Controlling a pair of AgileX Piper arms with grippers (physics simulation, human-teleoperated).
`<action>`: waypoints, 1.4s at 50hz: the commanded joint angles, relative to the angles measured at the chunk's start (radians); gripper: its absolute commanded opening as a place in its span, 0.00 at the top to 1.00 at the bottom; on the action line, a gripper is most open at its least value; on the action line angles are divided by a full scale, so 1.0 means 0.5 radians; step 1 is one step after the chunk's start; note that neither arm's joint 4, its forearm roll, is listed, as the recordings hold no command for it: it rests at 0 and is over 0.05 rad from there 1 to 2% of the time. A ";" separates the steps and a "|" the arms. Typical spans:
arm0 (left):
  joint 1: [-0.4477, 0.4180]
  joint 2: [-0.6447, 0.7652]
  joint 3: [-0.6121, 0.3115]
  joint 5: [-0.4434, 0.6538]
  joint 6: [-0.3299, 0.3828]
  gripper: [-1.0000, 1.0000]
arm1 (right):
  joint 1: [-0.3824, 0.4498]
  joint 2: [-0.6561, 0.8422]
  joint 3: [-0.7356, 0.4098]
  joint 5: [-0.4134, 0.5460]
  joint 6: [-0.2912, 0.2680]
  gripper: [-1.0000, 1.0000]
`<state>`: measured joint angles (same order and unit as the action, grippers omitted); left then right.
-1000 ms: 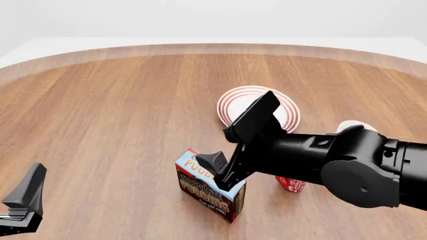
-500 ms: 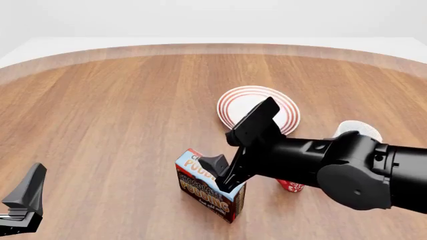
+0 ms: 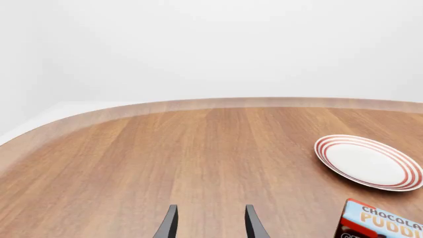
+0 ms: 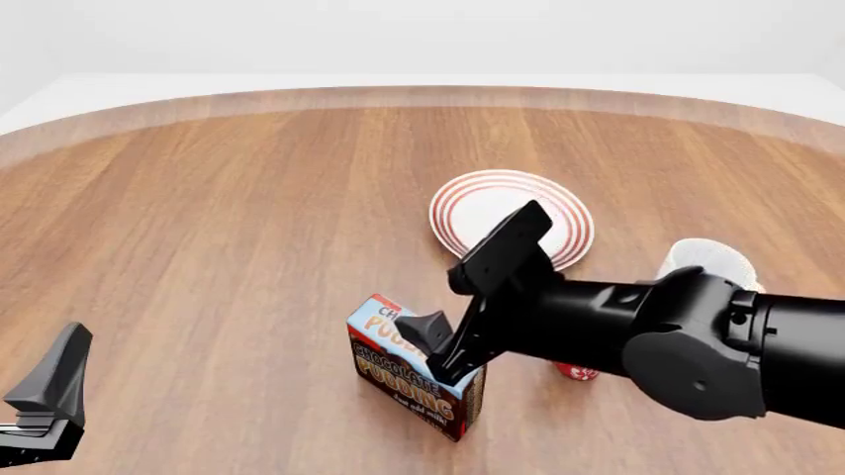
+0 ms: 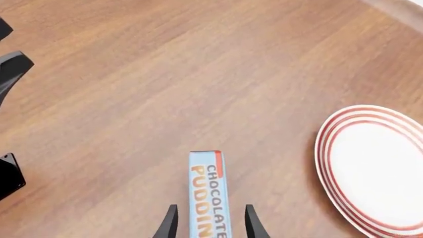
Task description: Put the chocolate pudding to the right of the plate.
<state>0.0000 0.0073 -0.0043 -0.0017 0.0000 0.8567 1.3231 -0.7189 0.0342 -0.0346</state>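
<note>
At the near middle of the bench [image 4: 237,228] stands the pudding box [image 4: 412,371], upright, in front of and a little left of the plate [image 4: 465,213], clear of its rim. Around the box's top edge sits the right gripper [image 5: 210,223], lower than a second ago, when it hung slightly higher over the same spot. Spread, with one finger [image 5: 168,224] on each flank of the narrow blue top, not visibly pressing. Signals a grasp about to close rather than a lift begun: box unmoved on the wood, task barely started. Beyond the right arm peeks a red-patterned mug [image 4: 709,262], standing in front of the plate, not where the box must go. Off at the near left edge idles the left gripper [image 3: 209,225], likewise spread and empty.
</note>
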 commanded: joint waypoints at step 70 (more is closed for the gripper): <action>0.000 0.000 0.000 0.000 0.000 0.00 | -0.016 0.180 0.088 -0.171 0.065 0.00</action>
<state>0.0000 0.0073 -0.0043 -0.0017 0.0000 0.8540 1.4073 -0.6835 -0.0419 -0.0057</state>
